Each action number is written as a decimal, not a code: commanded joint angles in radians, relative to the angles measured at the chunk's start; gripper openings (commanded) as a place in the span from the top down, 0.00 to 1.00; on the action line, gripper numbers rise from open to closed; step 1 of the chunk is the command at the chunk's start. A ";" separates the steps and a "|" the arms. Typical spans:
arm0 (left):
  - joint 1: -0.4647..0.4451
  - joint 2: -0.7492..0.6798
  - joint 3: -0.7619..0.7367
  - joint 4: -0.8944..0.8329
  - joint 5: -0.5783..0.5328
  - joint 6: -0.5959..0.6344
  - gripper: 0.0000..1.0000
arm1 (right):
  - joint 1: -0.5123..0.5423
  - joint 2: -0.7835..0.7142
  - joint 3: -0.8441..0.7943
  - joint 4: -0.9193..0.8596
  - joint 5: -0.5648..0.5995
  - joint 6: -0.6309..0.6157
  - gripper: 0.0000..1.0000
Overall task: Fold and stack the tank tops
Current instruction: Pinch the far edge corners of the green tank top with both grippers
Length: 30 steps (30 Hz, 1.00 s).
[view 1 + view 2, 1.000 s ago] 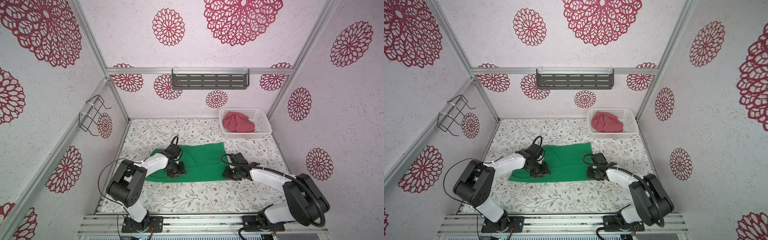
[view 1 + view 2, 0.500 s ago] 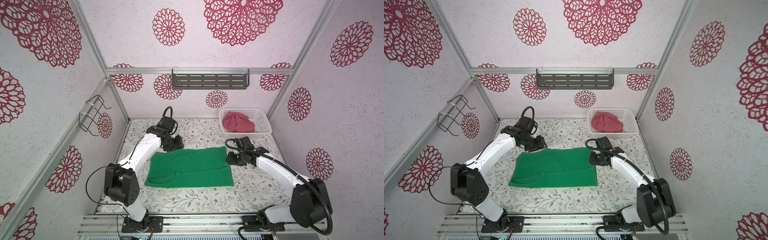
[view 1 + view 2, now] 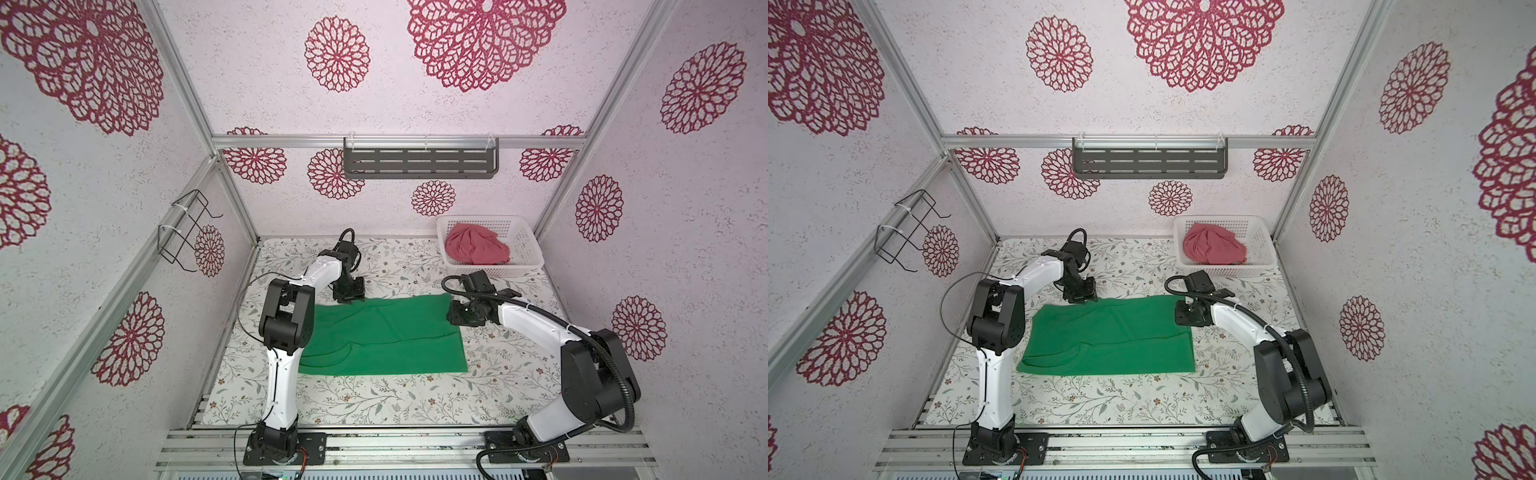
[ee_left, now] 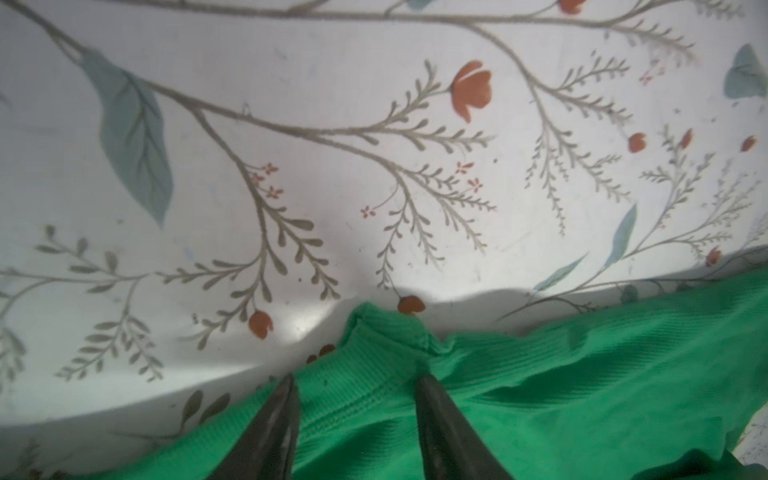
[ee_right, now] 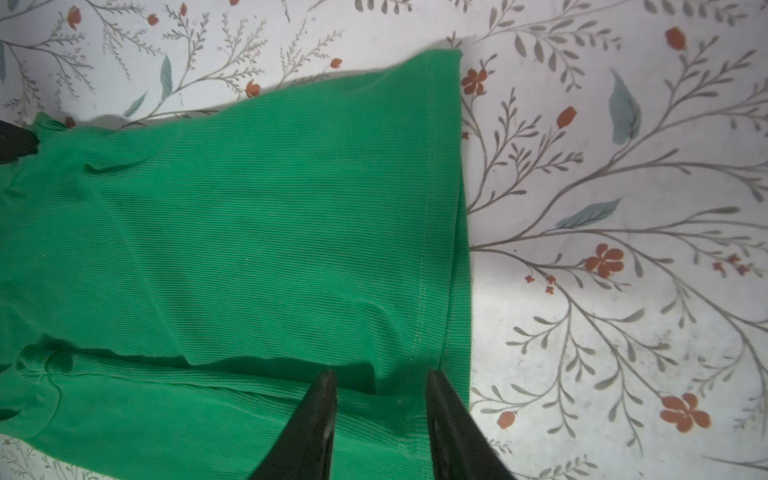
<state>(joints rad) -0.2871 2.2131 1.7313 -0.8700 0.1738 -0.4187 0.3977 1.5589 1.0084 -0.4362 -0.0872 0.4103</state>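
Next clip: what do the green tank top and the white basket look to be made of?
Green tank top: soft matte ribbed knit, going by the fine parallel ribs and stitched hem in the right wrist view. Basket: probably rigid white plastic, its walls pierced in a regular grid.

I see a white perforated basket [image 3: 490, 271] right of centre, at the far edge of the floral table cover [image 3: 374, 399]. Dark slotted shelf [image 3: 419, 162] upper centre on the back wall. Black wire rack [image 3: 187, 232] on the left wall.
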 commanded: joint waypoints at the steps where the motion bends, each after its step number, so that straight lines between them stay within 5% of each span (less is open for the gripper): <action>1: -0.003 0.006 0.006 0.072 0.042 0.019 0.52 | -0.004 0.004 0.006 0.019 0.026 -0.024 0.61; 6: -0.015 0.034 -0.018 0.091 0.064 0.008 0.55 | -0.013 0.014 0.017 0.025 0.037 -0.030 0.61; 24: -0.026 0.031 -0.009 0.101 0.031 0.001 0.90 | -0.045 0.020 0.122 0.003 0.101 -0.124 0.62; 26: -0.027 0.030 0.014 0.081 0.000 0.010 0.85 | -0.044 0.033 0.131 0.034 0.120 -0.150 0.62; 28: -0.027 0.029 0.028 0.068 -0.032 0.023 0.64 | -0.044 0.060 0.144 0.070 0.127 -0.176 0.63; 30: -0.025 0.028 0.039 0.055 -0.059 0.039 0.56 | -0.045 0.103 0.170 0.090 0.131 -0.200 0.63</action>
<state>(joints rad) -0.3096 2.2337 1.7386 -0.7986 0.1707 -0.4194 0.3580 1.6192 1.1393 -0.3923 0.0074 0.2760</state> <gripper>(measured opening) 0.421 0.374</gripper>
